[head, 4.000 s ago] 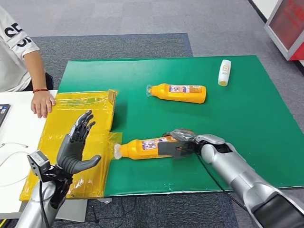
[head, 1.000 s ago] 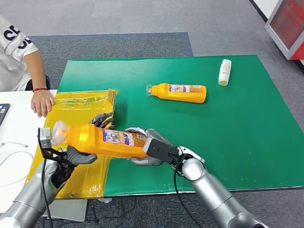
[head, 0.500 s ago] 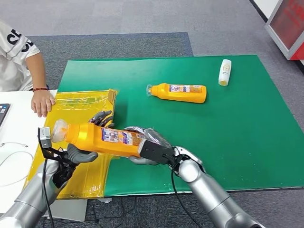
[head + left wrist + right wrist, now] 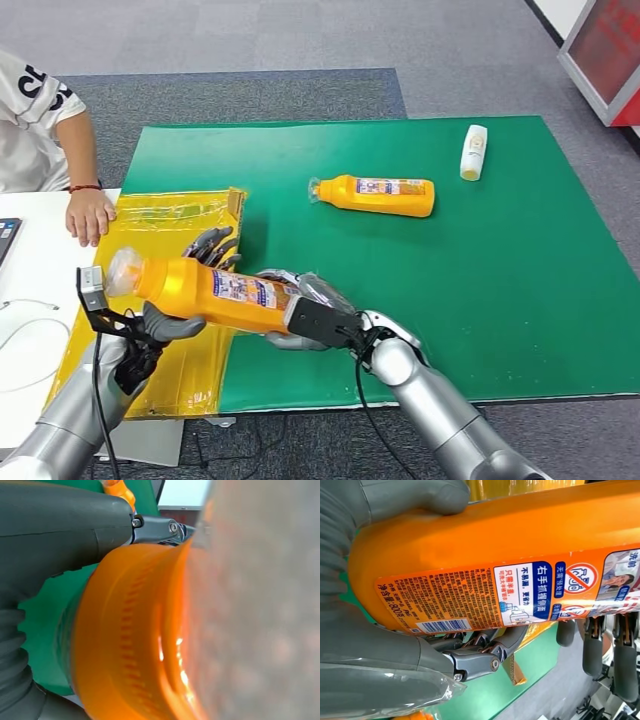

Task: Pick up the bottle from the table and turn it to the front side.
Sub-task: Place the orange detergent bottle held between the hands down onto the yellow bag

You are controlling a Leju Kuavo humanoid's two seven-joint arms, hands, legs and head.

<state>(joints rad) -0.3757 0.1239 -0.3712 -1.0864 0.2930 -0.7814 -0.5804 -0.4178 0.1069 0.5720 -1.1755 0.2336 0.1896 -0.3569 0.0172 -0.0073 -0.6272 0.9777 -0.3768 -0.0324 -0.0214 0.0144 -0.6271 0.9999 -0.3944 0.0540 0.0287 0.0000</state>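
Grey carpet surrounds a green mat (image 4: 483,290), with a yellow sheet (image 4: 173,225) at its left end and a white table (image 4: 30,300) beyond that.

Head view: bottle (image 4: 215,290), orange, is held in the air over the seam between yellow sheet and mat. Its long axis runs nearly level, left to right; the clear cap end points left and sits a little higher, the base points right. Printed label faces up. Right hand (image 4: 306,310) grips the base end, fingers wrapped around it. Left hand (image 4: 162,315) holds the neck end, thumb under the body, fingers stretched out behind it. Second bottle (image 4: 375,195) lies on the mat, cap to the left. Small white bottle (image 4: 472,152) lies near the far right corner. A person's hand (image 4: 89,215) rests on the white table.

Left wrist view: bottle's ribbed orange collar and blurred cap close up, thumb (image 4: 64,525) pressed against the body.

Right wrist view: thumb (image 4: 406,497) lies over the base end; label with barcode faces the camera; left fingers (image 4: 593,650) show further along the bottle.
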